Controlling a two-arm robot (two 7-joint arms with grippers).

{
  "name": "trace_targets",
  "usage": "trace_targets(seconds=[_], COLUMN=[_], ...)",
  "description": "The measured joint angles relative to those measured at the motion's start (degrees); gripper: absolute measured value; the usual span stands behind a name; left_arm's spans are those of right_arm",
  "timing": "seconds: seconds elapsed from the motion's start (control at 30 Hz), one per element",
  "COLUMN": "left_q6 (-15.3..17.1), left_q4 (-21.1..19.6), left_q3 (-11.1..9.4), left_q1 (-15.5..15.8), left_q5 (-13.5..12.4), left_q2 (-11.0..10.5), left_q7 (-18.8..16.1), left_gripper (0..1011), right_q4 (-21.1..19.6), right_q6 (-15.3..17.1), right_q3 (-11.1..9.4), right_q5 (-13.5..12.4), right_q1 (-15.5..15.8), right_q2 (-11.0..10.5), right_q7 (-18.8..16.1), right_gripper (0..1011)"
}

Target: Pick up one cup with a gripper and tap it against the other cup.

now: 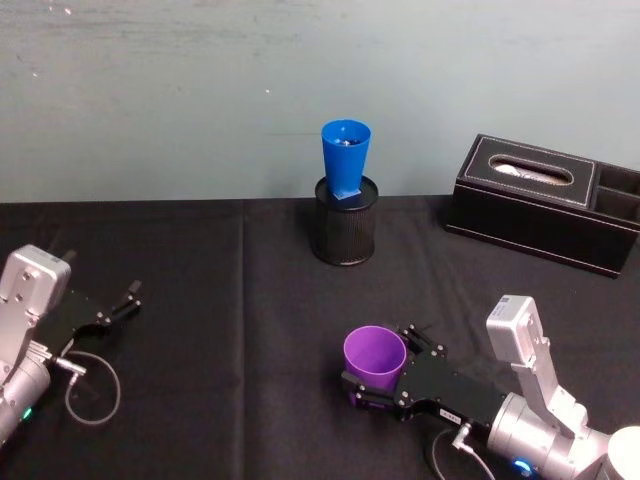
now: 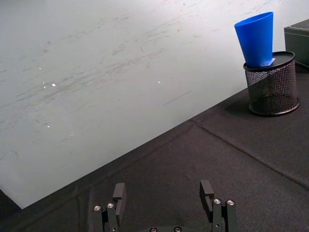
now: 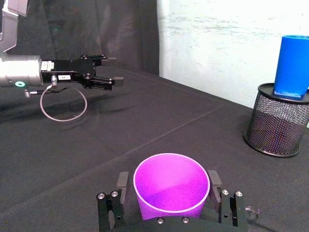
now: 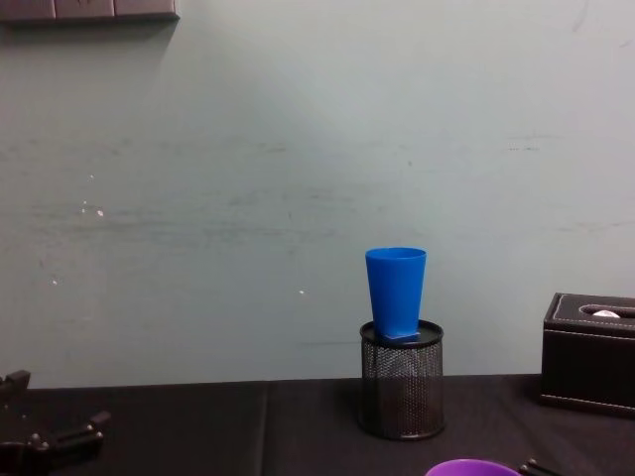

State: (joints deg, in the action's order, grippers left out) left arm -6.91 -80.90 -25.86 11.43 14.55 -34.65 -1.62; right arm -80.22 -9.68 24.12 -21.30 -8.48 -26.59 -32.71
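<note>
Found right gripper (image 3: 167,186) around purple tumbler (image 1: 375,352), low at bench (image 1: 200,300) front (clamped or merely straddling: cannot tell). Noted blue tumbler (image 1: 346,155) well apart, rim-up atop mesh pen holder (image 1: 345,235) by the wall. Judged grasp stage only; lift, carry and tap left to do. Logged left gripper (image 1: 133,297) parked wide open, far left.

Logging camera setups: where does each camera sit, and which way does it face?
Head: high, looking down at the table; left end effector idle, right end effector around the purple cup.
Chest: low, looking level across at the blue cup atop the pen holder; left end effector at lower left corner.
Left wrist: behind its open end effector, facing wall and blue cup.
Right wrist: behind its end effector and the purple cup, facing the left arm.
Shared: all show the blue cup.
</note>
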Motion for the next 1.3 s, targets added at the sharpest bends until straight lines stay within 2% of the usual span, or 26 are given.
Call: trace_targets(seconds=[0.33,0.57,0.6,0.67,1.3], left_q6=[0.0,0.0,0.0,0.0,0.0], left_q4=[0.0,0.0,0.0,0.0,0.0], left_q3=[0.0,0.0,0.0,0.0,0.0], left_q1=[0.0,0.0,0.0,0.0,0.0], left_q5=[0.0,0.0,0.0,0.0,0.0], left_q2=[0.0,0.0,0.0,0.0,0.0], left_q7=[0.0,0.0,0.0,0.0,0.0], left_gripper=[1000,1000,1000,1000,1000], right_q4=[0.0,-0.01,-0.02,-0.02,-0.07], right_q6=[0.09,0.16,0.16,0.17,0.23], right_q3=[0.02,0.05,0.06,0.07,0.09], right_q5=[-0.05,-0.08,-0.09,-0.09,-0.17], right_q1=[-0.03,-0.04,-0.03,-0.03,-0.04], right_q2=[-0.08,-0.11,-0.12,-0.12,-0.16], right_q7=[-0.04,-0.07,-0.07,-0.08,-0.16], right_gripper=[998,863,808,775,715])
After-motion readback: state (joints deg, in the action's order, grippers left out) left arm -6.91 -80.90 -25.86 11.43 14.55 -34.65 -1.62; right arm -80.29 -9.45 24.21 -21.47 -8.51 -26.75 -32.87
